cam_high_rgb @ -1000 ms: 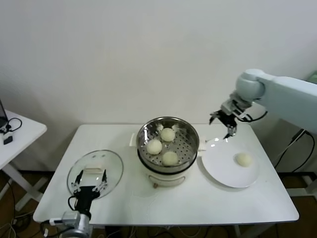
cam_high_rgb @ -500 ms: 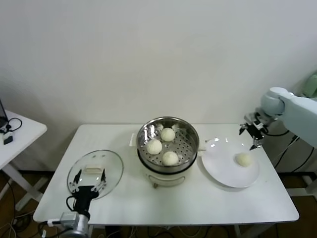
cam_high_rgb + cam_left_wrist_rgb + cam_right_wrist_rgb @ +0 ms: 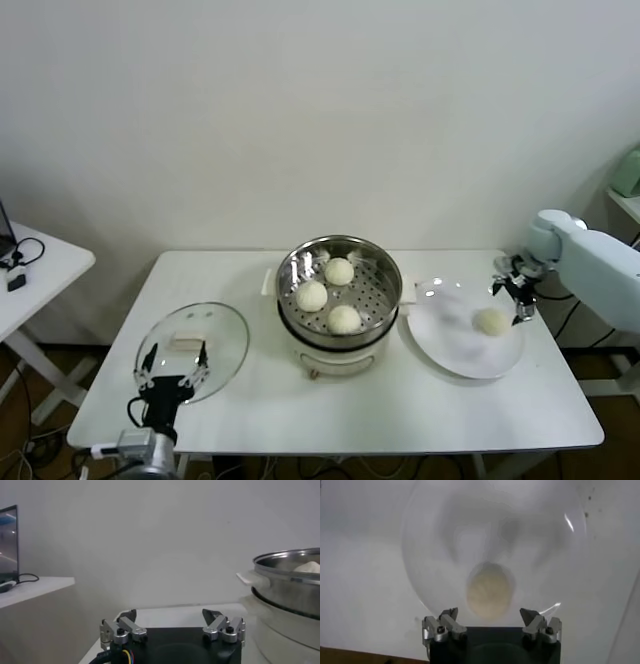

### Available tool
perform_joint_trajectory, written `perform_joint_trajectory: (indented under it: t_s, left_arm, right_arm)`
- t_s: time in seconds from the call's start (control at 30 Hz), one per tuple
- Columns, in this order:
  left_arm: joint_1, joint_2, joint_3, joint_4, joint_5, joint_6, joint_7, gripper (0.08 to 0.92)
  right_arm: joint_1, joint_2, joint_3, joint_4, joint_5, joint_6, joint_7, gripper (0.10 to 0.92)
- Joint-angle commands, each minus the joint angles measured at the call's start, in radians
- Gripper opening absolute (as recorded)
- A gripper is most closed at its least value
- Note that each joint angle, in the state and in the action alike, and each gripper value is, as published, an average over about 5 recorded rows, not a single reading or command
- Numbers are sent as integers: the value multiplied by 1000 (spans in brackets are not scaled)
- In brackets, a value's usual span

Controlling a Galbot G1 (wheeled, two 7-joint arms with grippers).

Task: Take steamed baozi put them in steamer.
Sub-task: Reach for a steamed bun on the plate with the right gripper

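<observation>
Right gripper [image 3: 519, 292], jaws apart, hides the plate's [image 3: 450, 350] far edge.

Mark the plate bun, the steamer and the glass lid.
plate bun [image 3: 490, 321], head view, middle of its top.
steamer [image 3: 384, 262], head view, steel rim at the robot's right.
glass lid [image 3: 226, 340], head view, bare glass by the edge.
</observation>
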Motion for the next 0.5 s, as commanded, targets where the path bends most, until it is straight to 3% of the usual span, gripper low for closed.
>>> perform_joint_trajectory:
  t_s: [0.03, 0.5]
  left_arm:
    - [0, -3, -1, -1, 6, 3, -11, 823]
    - [-4, -3, -8, 16, 7, 6, -12, 823]
  right_arm:
    - [-126, 68, 170, -138, -113, 31, 17, 823]
    - [-144, 145, 265, -247, -187, 62, 20, 823]
